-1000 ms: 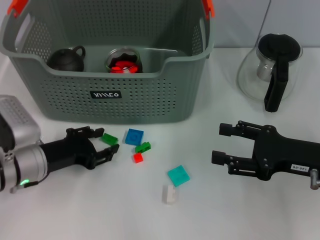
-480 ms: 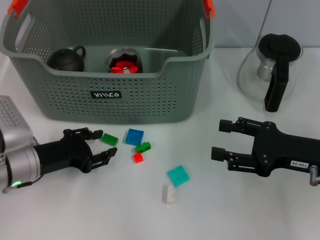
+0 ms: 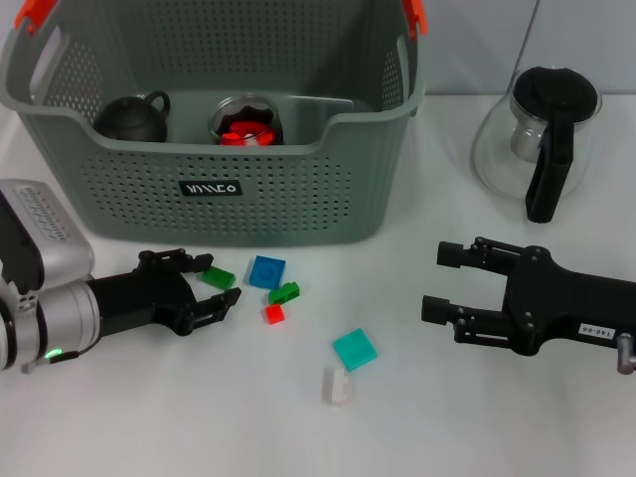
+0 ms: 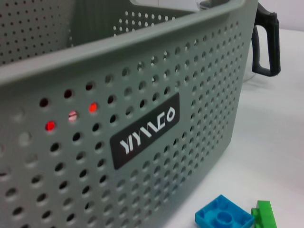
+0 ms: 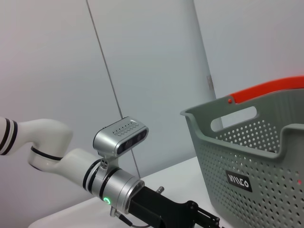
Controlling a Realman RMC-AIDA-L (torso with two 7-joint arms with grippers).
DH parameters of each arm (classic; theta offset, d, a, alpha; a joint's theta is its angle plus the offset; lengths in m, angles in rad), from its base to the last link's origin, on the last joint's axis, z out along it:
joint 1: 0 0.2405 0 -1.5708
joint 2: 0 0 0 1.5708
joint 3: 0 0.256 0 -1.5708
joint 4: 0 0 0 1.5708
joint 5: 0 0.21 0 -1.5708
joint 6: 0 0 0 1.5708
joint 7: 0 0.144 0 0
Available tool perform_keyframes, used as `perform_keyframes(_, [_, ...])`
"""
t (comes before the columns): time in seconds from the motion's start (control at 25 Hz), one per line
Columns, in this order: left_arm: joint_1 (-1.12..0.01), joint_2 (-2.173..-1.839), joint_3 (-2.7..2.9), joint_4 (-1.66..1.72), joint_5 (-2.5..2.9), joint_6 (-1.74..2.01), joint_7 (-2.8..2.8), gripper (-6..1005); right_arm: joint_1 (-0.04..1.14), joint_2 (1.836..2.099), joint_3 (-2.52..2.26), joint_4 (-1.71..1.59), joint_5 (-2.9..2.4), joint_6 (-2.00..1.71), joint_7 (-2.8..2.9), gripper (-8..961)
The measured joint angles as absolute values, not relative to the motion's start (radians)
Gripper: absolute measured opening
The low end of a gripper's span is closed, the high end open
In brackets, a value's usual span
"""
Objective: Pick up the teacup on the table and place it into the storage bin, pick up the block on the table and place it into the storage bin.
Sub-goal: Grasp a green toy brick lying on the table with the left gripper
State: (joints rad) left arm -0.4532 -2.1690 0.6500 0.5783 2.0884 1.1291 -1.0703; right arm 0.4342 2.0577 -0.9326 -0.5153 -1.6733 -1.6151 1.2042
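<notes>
The grey storage bin (image 3: 214, 194) stands at the back left, and its labelled wall (image 4: 145, 130) fills the left wrist view. Inside it sits a glass teacup (image 3: 246, 121) with something red in it. Loose blocks lie on the table in front: green (image 3: 218, 275), blue (image 3: 266, 271), a small green one (image 3: 284, 292), red (image 3: 273, 313), teal (image 3: 355, 350) and white (image 3: 338, 386). My left gripper (image 3: 222, 282) lies low on the table, open, its fingertips on either side of the green block. My right gripper (image 3: 433, 282) hovers open and empty at the right.
A black round pot with a handle (image 3: 129, 117) also sits in the bin. A glass carafe with a black handle (image 3: 542, 139) stands at the back right. The blue block (image 4: 223, 218) and a green block (image 4: 263, 216) show below the bin wall.
My left gripper drew back to the left, then came forward again toward the green block. The right arm has barely shifted.
</notes>
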Motion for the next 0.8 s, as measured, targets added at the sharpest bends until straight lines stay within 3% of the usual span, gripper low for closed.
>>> perform_keyframes(0.8, [-0.425,-2.172,0.641,0.591,2.074,1.141,-1.07,539,0.437,2.056,-0.933,-0.515,-1.674,-1.617,1.204,822])
